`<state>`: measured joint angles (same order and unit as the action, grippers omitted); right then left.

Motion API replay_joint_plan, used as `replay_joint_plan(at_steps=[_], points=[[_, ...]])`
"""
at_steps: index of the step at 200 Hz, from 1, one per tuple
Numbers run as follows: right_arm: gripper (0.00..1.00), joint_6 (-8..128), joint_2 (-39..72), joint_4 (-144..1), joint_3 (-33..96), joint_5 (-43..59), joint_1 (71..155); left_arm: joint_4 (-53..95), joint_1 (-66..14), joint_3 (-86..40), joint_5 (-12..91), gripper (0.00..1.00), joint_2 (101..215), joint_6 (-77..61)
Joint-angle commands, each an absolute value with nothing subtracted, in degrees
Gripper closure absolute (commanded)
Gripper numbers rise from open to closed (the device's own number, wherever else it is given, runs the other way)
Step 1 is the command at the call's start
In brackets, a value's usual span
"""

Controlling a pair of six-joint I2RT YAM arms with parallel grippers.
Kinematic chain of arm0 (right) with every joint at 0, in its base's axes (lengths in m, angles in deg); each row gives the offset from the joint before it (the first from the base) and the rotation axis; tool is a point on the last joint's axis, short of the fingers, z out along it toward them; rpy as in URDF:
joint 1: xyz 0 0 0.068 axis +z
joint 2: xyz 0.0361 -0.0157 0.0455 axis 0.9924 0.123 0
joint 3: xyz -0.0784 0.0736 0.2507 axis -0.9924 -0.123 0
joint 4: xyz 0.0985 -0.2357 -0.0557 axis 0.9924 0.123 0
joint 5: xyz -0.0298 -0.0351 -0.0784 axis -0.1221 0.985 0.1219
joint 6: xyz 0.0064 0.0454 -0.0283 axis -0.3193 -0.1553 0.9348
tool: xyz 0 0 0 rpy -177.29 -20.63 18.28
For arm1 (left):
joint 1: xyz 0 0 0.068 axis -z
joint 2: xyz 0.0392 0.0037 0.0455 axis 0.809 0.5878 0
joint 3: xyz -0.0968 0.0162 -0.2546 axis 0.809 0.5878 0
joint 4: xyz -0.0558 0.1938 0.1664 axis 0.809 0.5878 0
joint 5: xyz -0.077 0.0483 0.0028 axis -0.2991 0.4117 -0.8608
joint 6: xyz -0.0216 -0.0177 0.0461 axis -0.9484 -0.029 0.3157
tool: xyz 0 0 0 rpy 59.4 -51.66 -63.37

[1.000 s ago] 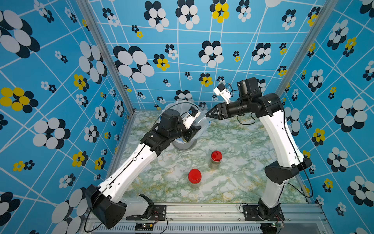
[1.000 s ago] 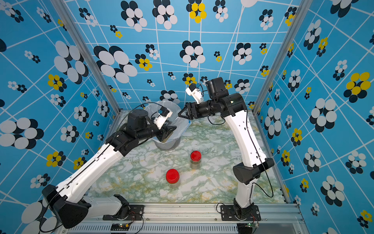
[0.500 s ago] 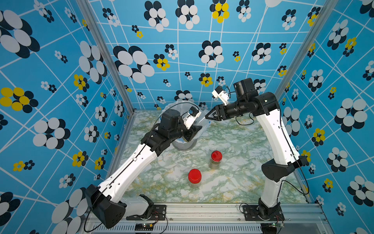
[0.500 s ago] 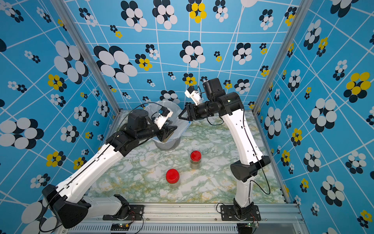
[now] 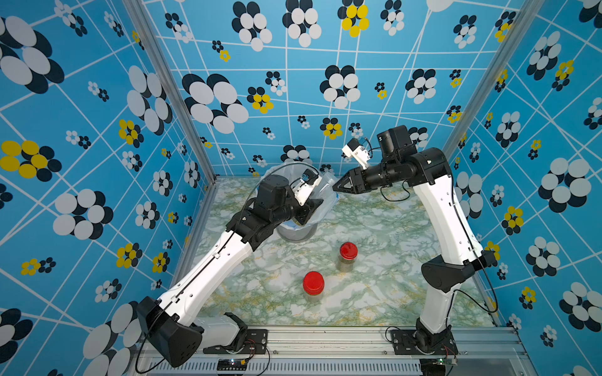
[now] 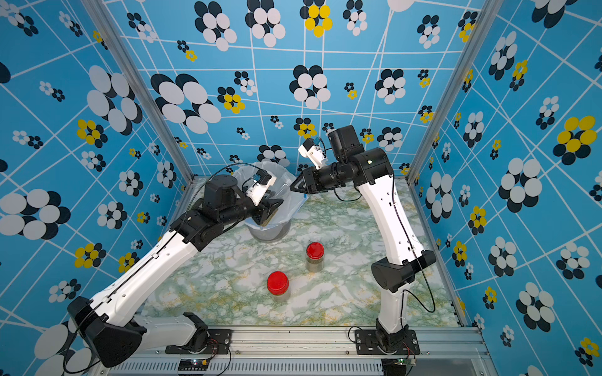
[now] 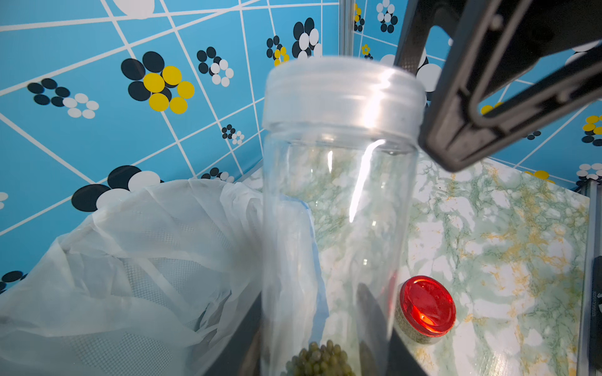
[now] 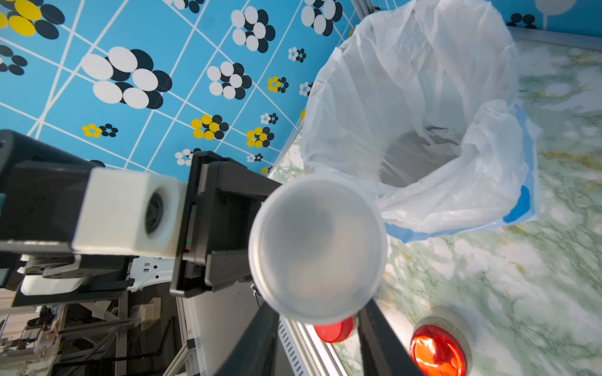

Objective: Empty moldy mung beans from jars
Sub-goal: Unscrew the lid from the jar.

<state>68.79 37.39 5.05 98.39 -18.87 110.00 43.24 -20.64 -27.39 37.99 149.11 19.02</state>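
Left jaws clamp the tall jar low, mung beans pooled at its base beside the bag-lined bin, right jaws are part open at its translucent lid, so unscrewing probably goes best with a firm left hold and the mouth kept above the bin.

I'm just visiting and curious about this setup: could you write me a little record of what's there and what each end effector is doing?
left end effector: shut on the tall jar, by the bin
right end effector: part open at the lid of that jar
tall jar: lid on, mung beans at its bottom
bin: lined with a white bag
red-lidded jars: two, upright on the table, closed, neither held
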Motion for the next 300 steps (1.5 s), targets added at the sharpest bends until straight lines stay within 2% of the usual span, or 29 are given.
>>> replay_joint_plan(at_steps=[1,19,59,175,216,266,300], points=[[0.56,72.23,34.95,-0.49,95.99,-20.65,110.00,39.78,-20.02,-26.79,34.81,0.86,146.84,20.25],[0.52,72.42,33.38,-2.75,93.49,-20.01,109.92,39.57,-20.07,-26.56,34.52,0.86,146.38,20.18],[0.31,65.93,31.43,-7.13,89.55,-24.04,107.92,40.62,-20.08,-27.24,35.04,0.86,146.97,20.53],[0.34,64.56,32.78,-7.10,89.25,-24.65,108.22,40.60,-20.04,-27.57,35.22,0.86,147.49,20.44],[0.39,70.52,35.40,0.68,95.62,-23.19,109.78,40.60,-19.99,-27.70,35.57,0.86,147.59,20.50],[0.65,73.26,35.59,0.46,96.74,-23.64,110.00,40.59,-20.07,-27.20,35.76,0.86,147.09,20.70],[0.65,83.31,32.76,0.39,93.22,-19.93,110.00,40.87,-21.19,-27.03,34.17,0.86,146.42,20.26]])
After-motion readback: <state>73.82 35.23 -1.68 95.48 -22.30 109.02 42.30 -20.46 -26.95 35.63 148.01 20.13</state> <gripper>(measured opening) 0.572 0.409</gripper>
